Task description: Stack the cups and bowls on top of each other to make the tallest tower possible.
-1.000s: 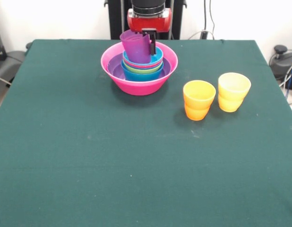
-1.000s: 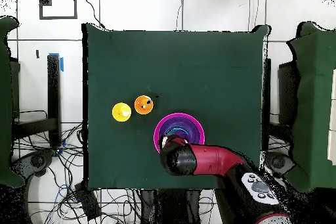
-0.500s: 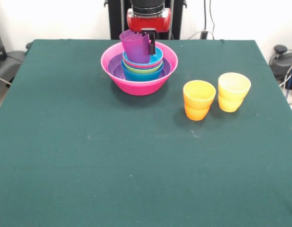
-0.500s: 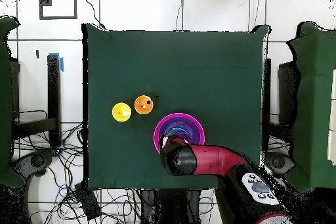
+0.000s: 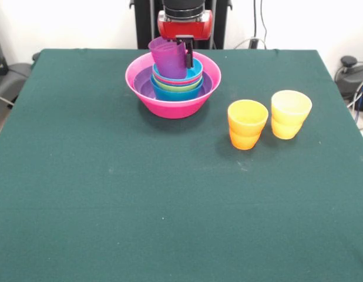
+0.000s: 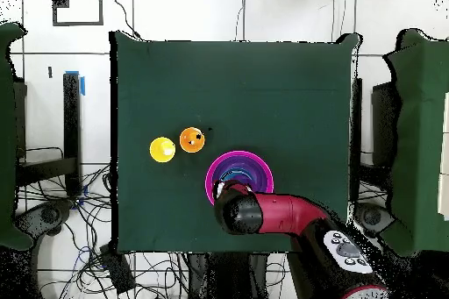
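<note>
Cup [image 5: 168,58] atop nested bowls [image 5: 173,88], two cups [image 5: 247,123] apart

a dark green cloth is covering the desk [image 5: 111,205] from edge to edge, lying flat with only faint specks on it. beyond the desk's far edge a white wall [image 5: 76,23] is showing, with thin black cables [image 5: 261,26] hanging down it. dark gear [image 5: 353,73] with loose wires is sitting past the desk's right edge. in the overhead view, tangled cables [image 6: 79,225] are sprawling over a white tiled floor [image 6: 175,10] beside the desk, and a blue strip [image 6: 81,83] is lying near a far corner.
</note>
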`<act>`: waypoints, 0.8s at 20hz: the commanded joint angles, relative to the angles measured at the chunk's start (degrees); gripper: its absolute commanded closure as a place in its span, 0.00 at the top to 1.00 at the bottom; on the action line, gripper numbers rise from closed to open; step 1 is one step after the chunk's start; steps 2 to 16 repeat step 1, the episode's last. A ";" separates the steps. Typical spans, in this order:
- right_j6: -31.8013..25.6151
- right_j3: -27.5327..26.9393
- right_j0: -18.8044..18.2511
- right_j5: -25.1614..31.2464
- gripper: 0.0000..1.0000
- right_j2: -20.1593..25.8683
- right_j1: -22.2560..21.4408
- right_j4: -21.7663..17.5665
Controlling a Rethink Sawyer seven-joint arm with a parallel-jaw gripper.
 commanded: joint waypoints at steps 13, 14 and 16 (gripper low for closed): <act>4.27 -1.19 1.73 -3.16 0.00 1.49 1.37 -2.84; 4.27 -1.19 1.73 -3.16 0.00 1.49 1.37 -2.84; 4.27 -1.19 1.73 -3.16 0.00 1.49 1.37 -2.84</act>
